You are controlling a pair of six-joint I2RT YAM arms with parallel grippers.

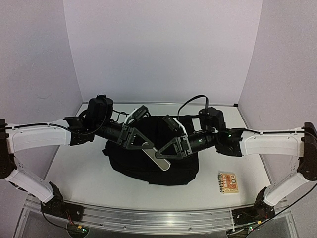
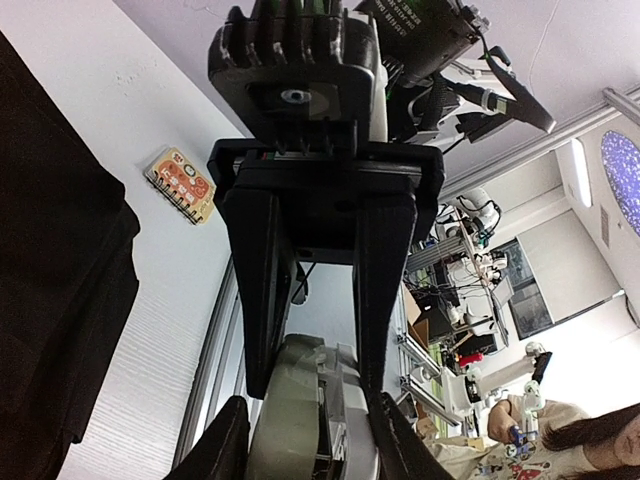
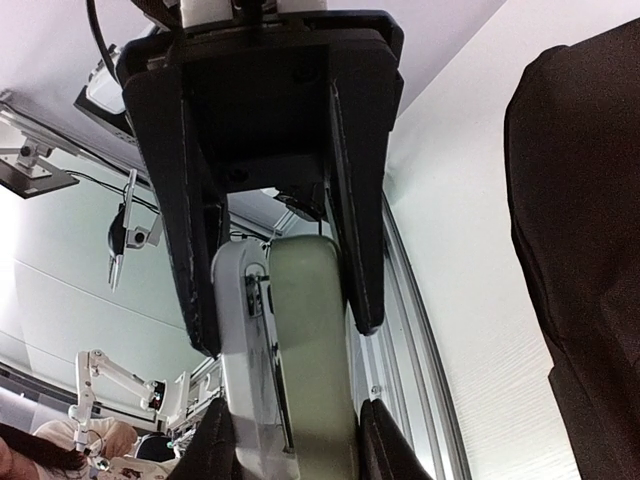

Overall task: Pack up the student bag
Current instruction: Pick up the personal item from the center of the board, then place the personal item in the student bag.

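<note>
Both claws meet above the student bag, each clamped on one end of the same oblong case. The left gripper comes in from the left, and its fingers press the case's upper end from both sides. The right gripper reaches in from the right and is closed on the lower end, with the pale grey-green case wedged between its fingers.

The bag, black and slumped, lies flat in the middle of the table, directly beneath the two wrists. The case hangs diagonally over the bag's centre; whether it touches the fabric cannot be told. In both wrist views the bag's dark cloth fills one side of the picture.

To the right of the bag, apart from it, a small spiral notebook with an orange patterned cover lies flat on the white tabletop. An aluminium rail runs along the near edge, and plain lilac walls enclose the table.
</note>
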